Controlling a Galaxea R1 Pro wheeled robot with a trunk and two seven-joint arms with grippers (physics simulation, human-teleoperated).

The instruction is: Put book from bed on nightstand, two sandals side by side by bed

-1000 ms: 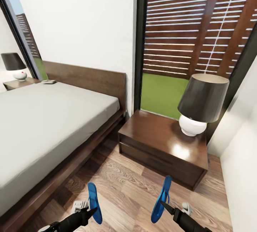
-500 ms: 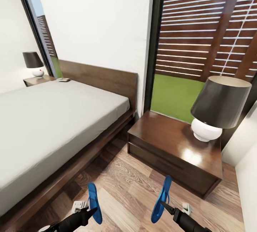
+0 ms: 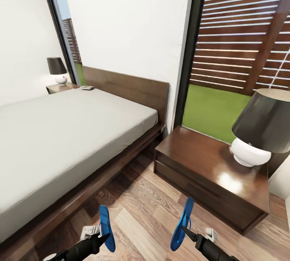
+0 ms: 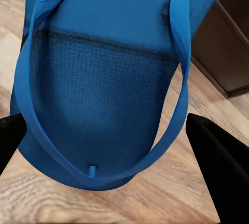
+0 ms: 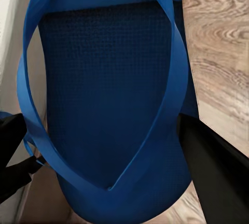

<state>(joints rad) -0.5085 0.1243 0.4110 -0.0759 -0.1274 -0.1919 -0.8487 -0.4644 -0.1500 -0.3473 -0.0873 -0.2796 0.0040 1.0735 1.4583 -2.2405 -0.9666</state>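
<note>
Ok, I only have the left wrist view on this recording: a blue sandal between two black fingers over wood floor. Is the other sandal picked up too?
Observer: Yes. In the head view the right gripper holds the second sandal up off the floor, level with the left sandal in the left gripper.
Operator: Where is the bed from there?
Observer: The bed runs along the robot's left, with the near nightstand ahead to the right; a lamp stands on it.
Operator: Any sign of the book?
Observer: A small flat thing lies at the bed's far corner by the far nightstand; it is too small to tell what it is or just what it lies on.
</note>
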